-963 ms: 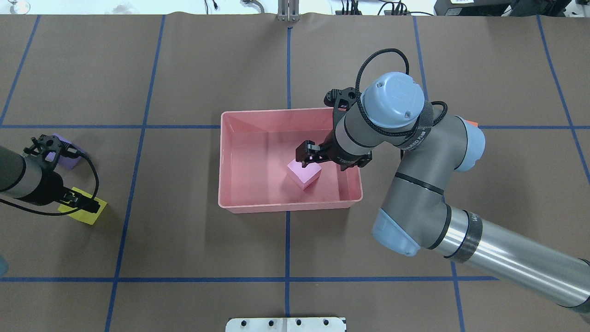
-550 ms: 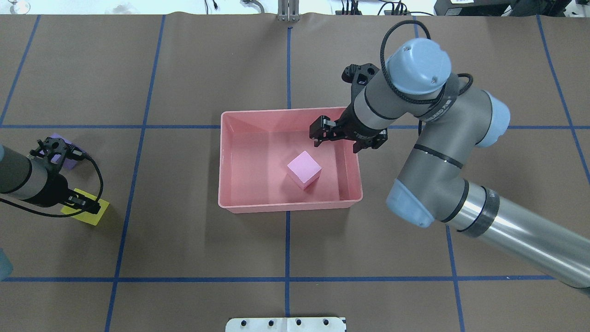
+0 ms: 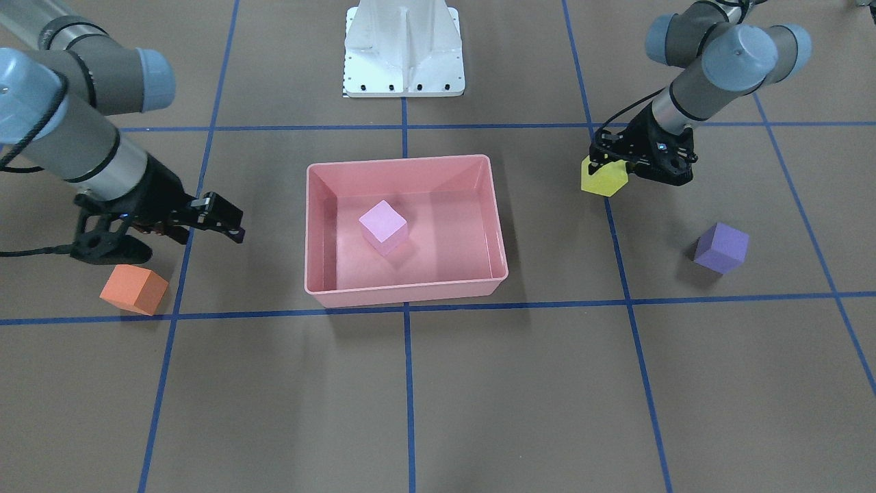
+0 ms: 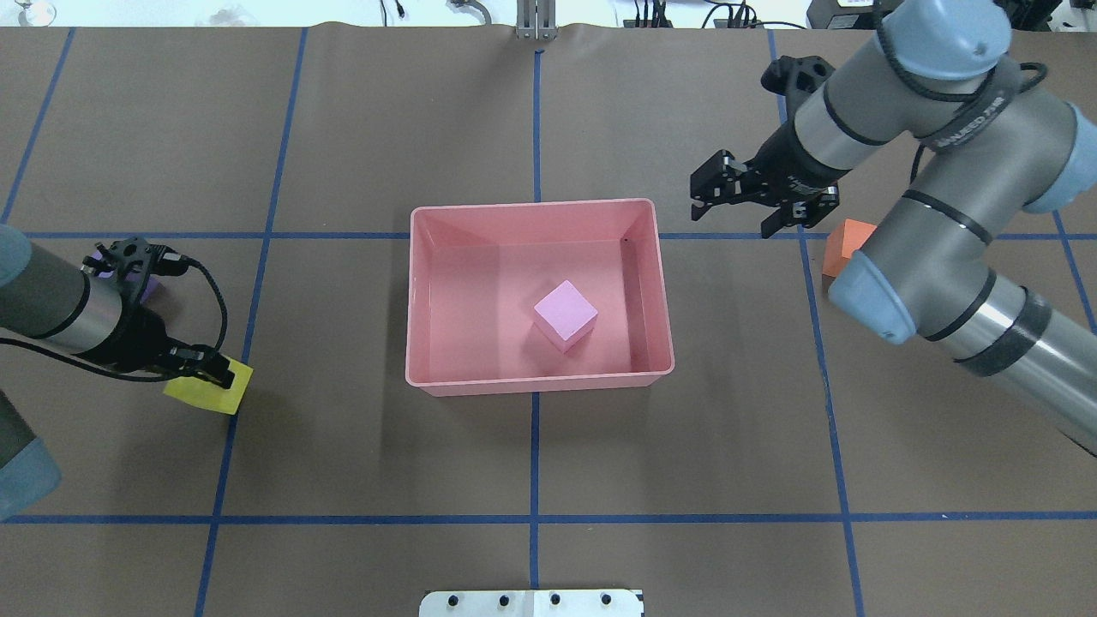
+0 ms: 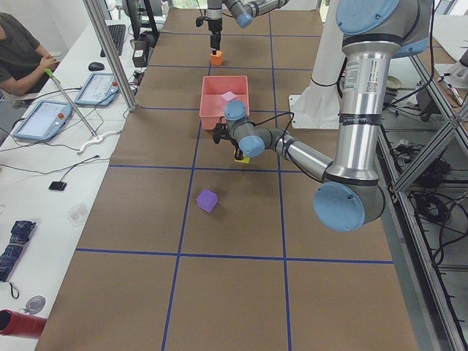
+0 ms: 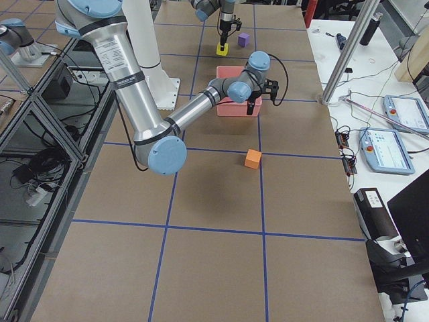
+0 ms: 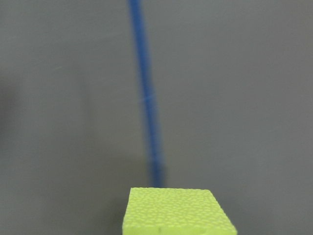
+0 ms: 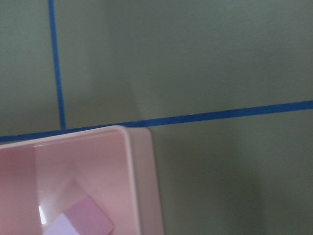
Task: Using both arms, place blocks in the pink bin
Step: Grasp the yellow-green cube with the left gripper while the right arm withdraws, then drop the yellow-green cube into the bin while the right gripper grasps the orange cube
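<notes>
Noted the pink bin [image 4: 540, 383] mid-table, with the light pink block [image 4: 566, 315] already on its floor, near the middle.

Found the left gripper [image 4: 206, 370] well off the bin's robot-left side, clamped on the yellow block [image 4: 216, 396]. Confirmed by the left wrist view: yellow foam low in frame. Spotted the purple block [image 3: 722, 248] farther out from the bin on that same side, loose on the table [image 4: 343, 471].

Found the right gripper [image 4: 708, 195] just beyond the bin's far robot-right corner, jaws apart, holding nothing. Logged the orange block [image 4: 847, 242] farther out from the bin on that side, partly behind the right arm [image 4: 943, 197].

Judged step: carrying yellow to the bin, reaching for orange.
- Keep the squeeze steady and cross the bin's wall with height to spare.
- Release low over bare floor, away from the light pink block.
- For orange, square the spread jaws to flat faces before descending.
- Avoid crowding both arms over the bin together.

Looked for writing: white lettering on a black strap [image 4: 964, 116] near the right wrist, too small to read. No brand legible anywhere.
</notes>
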Tool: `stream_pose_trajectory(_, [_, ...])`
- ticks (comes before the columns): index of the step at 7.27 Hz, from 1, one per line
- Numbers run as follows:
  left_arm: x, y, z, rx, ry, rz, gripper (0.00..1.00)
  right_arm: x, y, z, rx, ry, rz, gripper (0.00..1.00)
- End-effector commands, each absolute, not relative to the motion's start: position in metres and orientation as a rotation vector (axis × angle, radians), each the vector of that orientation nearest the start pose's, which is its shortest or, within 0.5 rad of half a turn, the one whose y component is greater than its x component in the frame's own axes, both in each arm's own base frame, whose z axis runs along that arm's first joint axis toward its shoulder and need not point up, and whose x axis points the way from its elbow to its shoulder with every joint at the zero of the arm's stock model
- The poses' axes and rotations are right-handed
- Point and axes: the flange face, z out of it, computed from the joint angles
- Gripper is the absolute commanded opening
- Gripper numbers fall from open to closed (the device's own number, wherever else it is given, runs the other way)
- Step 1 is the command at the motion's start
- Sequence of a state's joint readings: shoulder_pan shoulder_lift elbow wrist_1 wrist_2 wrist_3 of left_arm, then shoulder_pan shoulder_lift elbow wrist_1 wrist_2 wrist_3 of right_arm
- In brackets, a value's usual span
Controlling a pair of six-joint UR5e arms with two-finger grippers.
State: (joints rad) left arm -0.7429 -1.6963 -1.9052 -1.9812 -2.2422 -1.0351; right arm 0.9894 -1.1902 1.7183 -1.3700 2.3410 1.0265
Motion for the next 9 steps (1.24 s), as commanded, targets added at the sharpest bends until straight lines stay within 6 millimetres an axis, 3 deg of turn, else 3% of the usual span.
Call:
stream_pose_trajectory(1, [0.350,-0.452,0.247,-0.035,1.062,-0.033,0.00,-0.215,-0.592,0.427,-0.037,-0.941,0.144,0.99])
stream_pose_trajectory(2, [0.365,-0.468,0.180,-0.064,1.026,-0.057,0.00,-0.213,-0.598,0.450,-0.040,-0.914,0.133,0.99])
stream_pose_trajectory(4, [0.384,-0.488,0.124,-0.099,1.039,-0.158,0.00,-0.210,-0.591,0.474,-0.101,-0.891,0.210,0.99])
stream_pose_trajectory(5, [0.398,-0.501,0.122,-0.103,1.017,-0.182,0.00,-0.209,-0.589,0.483,-0.127,-0.880,0.253,0.99])
stream_pose_trajectory(6, [0.431,-0.523,0.103,-0.109,0.992,-0.206,0.00,-0.207,-0.587,0.504,-0.155,-0.858,0.276,0.99])
stream_pose_trajectory(7, [0.456,-0.531,0.096,-0.134,0.971,-0.211,0.00,-0.210,-0.582,0.513,-0.160,-0.831,0.295,0.99])
stream_pose_trajectory(8, [0.486,-0.518,0.105,-0.107,0.939,-0.201,0.00,-0.234,-0.572,0.523,-0.147,-0.774,0.279,0.99])
stream_pose_trajectory(9, [0.498,-0.522,0.116,-0.106,0.928,-0.199,0.00,-0.258,-0.566,0.513,-0.164,-0.773,0.288,0.99])
